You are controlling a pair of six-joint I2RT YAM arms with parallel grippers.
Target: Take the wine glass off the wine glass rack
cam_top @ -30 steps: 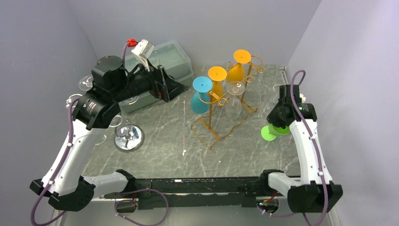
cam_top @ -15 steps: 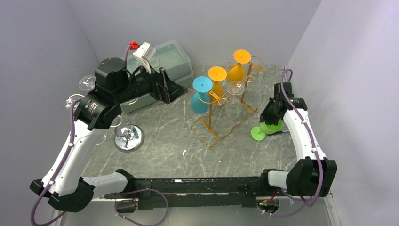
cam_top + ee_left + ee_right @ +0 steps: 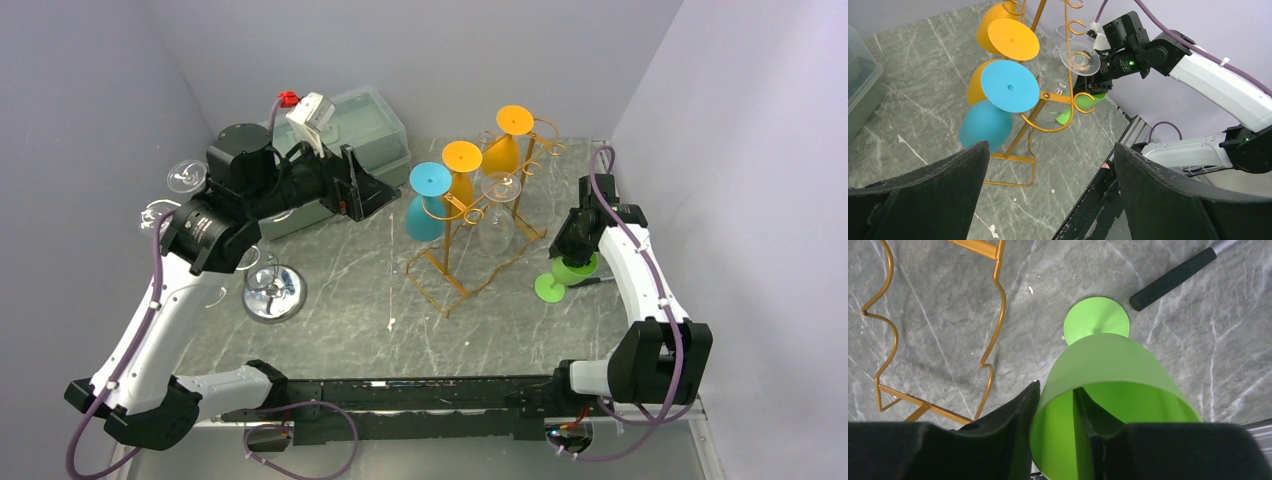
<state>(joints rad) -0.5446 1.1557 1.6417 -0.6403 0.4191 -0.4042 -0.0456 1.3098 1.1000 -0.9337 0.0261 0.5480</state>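
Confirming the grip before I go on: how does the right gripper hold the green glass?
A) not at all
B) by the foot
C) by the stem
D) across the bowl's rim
A: the right wrist view shows the right gripper opening, with one finger inside the green glass bowl and one outside.

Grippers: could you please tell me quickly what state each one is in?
Left gripper: open, holding nothing.
Right gripper: opening around the green wine glass, letting go of its rim.

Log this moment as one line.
right pincer: opening, letting go of green wine glass | glass off wine glass rack | left pincer: open, empty
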